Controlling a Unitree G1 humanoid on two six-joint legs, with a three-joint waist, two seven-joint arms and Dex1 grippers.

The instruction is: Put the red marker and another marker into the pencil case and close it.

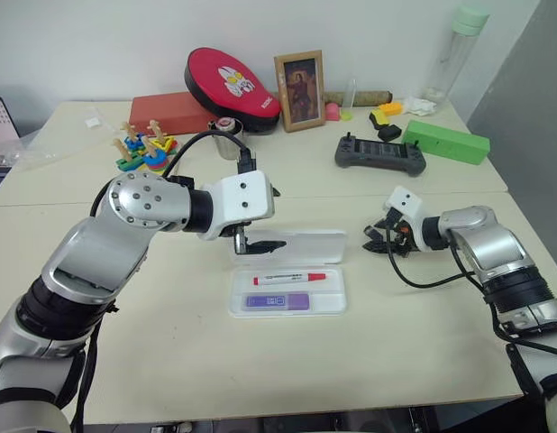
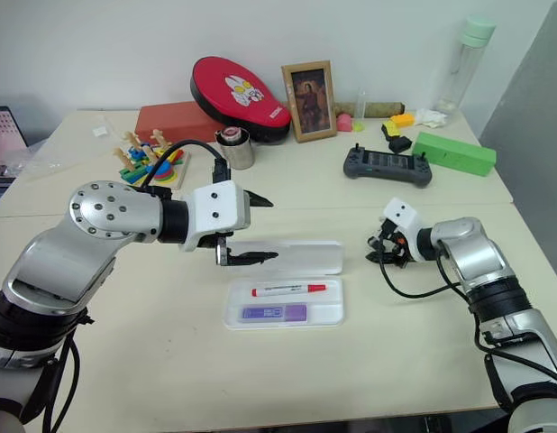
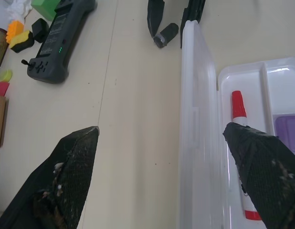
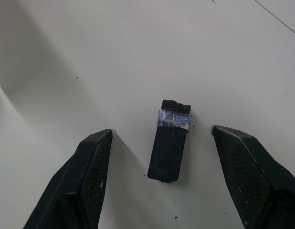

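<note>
The pencil case (image 1: 287,290) lies open near the middle of the table (image 1: 260,379), its tray toward the robot and its lid (image 1: 301,247) laid flat on the far side. In the tray, the red marker (image 1: 289,279) lies along the far compartment and the purple marker (image 1: 276,302) along the near one, so both of the 2 markers look already inside and I judge that only the closing is left. The case seems to be thin, stiff plastic, light and rather slippery, so it may slide on the table when pushed; the best place to take it is probably the free long edge of the lid, to fold it over the hinge. The left gripper (image 1: 256,244) hangs just above the left end of the lid with its jaws wide apart, holding nothing; in the left wrist view its fingers (image 3: 71,167) stand on either side of the lid edge. The right gripper (image 1: 384,240) is to the right of the case, also open and empty, and a small black object (image 4: 169,143) lies on the table between its fingers. What this object is I cannot tell. The hinge itself and any clasp are hard to make out.
</note>
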